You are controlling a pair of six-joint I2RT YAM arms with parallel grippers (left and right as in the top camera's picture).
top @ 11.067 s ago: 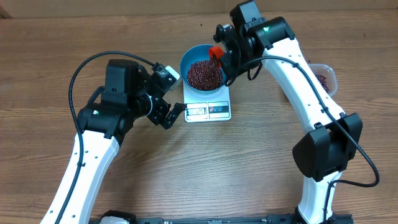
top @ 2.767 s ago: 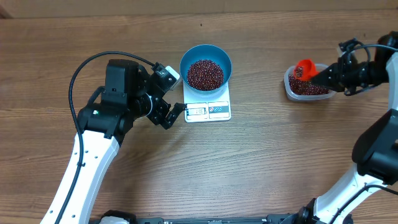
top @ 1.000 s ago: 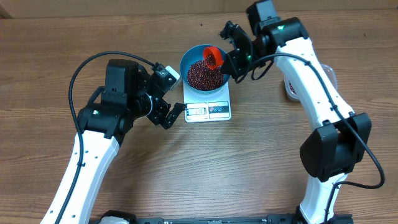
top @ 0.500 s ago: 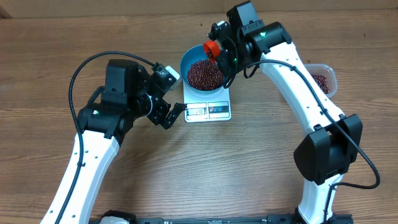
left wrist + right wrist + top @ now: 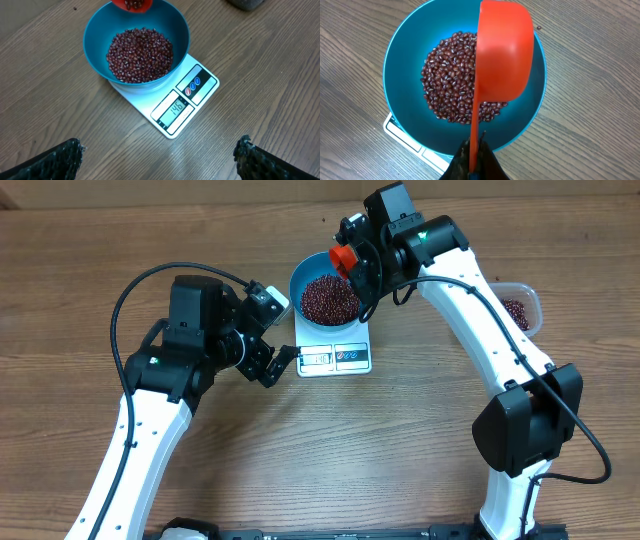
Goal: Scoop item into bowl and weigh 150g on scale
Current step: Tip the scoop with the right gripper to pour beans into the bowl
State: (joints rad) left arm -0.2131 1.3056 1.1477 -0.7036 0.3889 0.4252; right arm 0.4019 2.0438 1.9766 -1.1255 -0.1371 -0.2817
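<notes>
Wood-grain table (image 5: 420,460) fills the overhead view. The left arm bends in from the lower left, its head just left of the scale (image 5: 335,358). The right arm arches over from the right edge. The right gripper (image 5: 352,268) hangs above the far rim of the bowl (image 5: 298,280), clamped on a scoop (image 5: 343,258). The bowl sits on the scale, with beans (image 5: 330,298) heaped inside. A clear tub (image 5: 533,305) lies well to the right, half hidden behind the arm.

In the left wrist view, the left gripper (image 5: 159,147) is spread wide and holds nothing. Only its rough black fingertips (image 5: 65,157) show, cut off at the lower corners. The bowl is smooth, round and blue; the scale is flat, white and rectangular. Its display (image 5: 176,107) reads 146. The scoop's red-orange mouth pokes in at the top edge with a few beans in it, the rest cut off.

In the right wrist view, the glossy scoop tilts over the bowl and shows only its smooth back, so what it carries is hidden. Its thin handle runs down into the dark closed jaws at the bottom edge. The beans are small maroon ovals. Only a white corner of the scale shows from under the bowl, lower left.
</notes>
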